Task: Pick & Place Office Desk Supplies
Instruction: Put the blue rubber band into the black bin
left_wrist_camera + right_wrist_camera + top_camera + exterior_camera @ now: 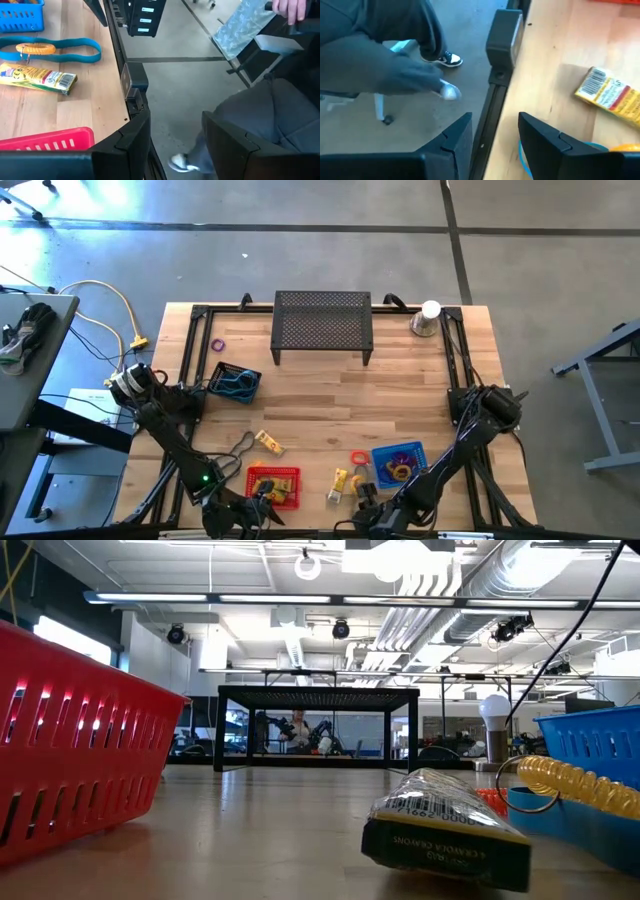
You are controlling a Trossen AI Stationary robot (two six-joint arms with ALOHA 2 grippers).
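Office desk supplies lie near the table's front edge. A yellow crayon pack (37, 77), a teal band (65, 56) and an orange ring (35, 48) lie flat between the red basket (275, 485) and the blue basket (400, 463). Another yellow pack (268, 442) and a red ring (358, 458) lie farther in. My left gripper (175, 150) stands open at the front edge beside the red basket, with only floor between its fingers. My right gripper (495, 137) stands open over the same edge, short of a yellow pack (610, 97).
A black mesh stand (322, 325) and a silver cone with a white ball (427, 318) stand at the far edge. A dark basket with teal bands (235, 383) sits left, a purple ring (217, 345) beyond it. A person in grey (385, 55) sits close to the front edge.
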